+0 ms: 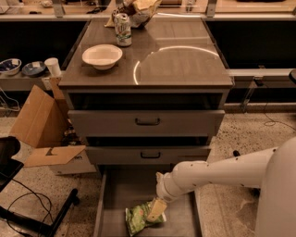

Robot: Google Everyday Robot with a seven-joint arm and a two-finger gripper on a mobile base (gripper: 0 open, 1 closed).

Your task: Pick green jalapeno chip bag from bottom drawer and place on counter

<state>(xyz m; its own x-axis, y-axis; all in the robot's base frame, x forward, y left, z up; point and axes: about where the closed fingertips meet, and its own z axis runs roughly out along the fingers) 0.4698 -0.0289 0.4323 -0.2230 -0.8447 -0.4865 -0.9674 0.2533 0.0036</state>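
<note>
The green jalapeno chip bag (pixel 138 217) lies crumpled on the floor of the bottom drawer (pixel 180 217), which is pulled out at the foot of the cabinet. My gripper (pixel 156 211) reaches down from the white arm on the right. Its tip is above the bag's right end. The counter (pixel 185 65) is the glossy grey-brown cabinet top above, with a curved light reflection.
A white bowl (pixel 102 55), a green-and-white soda can (pixel 123 29) and a tan-brown bag (pixel 138 9) stand on the counter's left and back. Two shallower drawers (pixel 148 122) stick out above the bottom one. An open cardboard box (pixel 44 125) and a black chair base (pixel 27 213) are at the left.
</note>
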